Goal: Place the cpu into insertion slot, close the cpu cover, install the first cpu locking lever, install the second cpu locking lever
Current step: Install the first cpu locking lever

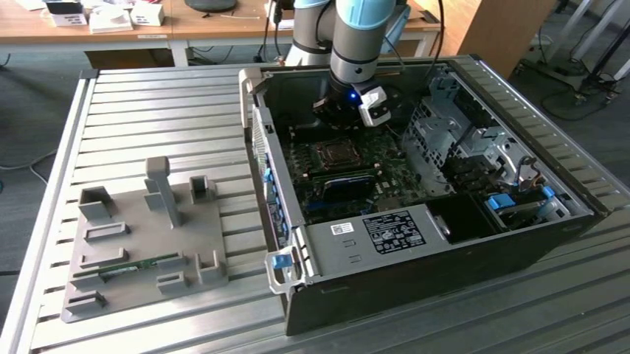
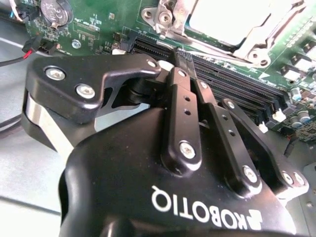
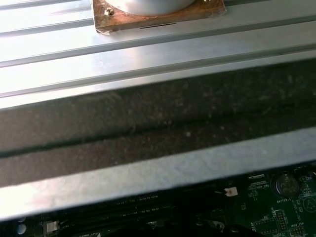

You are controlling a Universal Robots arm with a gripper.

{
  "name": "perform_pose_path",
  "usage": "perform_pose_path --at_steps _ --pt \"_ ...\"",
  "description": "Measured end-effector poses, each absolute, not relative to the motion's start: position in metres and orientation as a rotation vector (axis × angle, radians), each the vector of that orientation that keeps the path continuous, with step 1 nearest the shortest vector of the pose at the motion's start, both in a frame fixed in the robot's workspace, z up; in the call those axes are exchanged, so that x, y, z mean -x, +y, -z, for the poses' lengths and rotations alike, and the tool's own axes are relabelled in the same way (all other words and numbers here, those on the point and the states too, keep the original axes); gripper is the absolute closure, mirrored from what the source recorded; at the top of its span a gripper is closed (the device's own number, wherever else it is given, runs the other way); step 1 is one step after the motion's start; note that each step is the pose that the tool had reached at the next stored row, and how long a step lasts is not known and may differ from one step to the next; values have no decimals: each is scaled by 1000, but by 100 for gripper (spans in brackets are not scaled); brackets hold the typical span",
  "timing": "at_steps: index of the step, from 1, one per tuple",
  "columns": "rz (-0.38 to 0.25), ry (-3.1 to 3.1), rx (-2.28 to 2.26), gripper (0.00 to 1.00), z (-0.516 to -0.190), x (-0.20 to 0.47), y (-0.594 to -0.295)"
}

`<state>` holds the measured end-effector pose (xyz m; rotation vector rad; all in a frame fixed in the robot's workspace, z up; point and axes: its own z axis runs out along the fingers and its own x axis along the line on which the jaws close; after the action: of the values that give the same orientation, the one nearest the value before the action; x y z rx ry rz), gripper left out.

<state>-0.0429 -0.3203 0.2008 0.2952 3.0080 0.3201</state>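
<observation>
In the exterior view my gripper (image 1: 344, 112) hangs inside the open computer case, just behind the cpu socket (image 1: 338, 155) on the green board. The second wrist view has the gripper (image 2: 183, 58) shut, its two black fingers (image 2: 180, 106) pressed together with nothing between them, tips over the black memory slots (image 2: 232, 81). Beyond the tips lies the cpu (image 2: 232, 15), its pale face sitting in the socket. The silvery cpu cover (image 2: 264, 37) frames that face. A metal hinge and lever end (image 2: 163, 19) sit at the socket's corner; I cannot tell how the levers stand.
The black computer case (image 1: 414, 280) stands open on a slatted aluminium table (image 1: 158, 110), its walls around my gripper. A grey fixture plate (image 1: 147, 243) with upright holders lies at the exterior view's left. The case rim (image 3: 148, 173) and table slats (image 3: 148, 59) show in the first wrist view.
</observation>
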Motion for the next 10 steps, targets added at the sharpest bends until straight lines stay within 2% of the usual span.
perform_pose_path --at_steps 10 --pt "-321 2992 -291 89 -200 43 -321"
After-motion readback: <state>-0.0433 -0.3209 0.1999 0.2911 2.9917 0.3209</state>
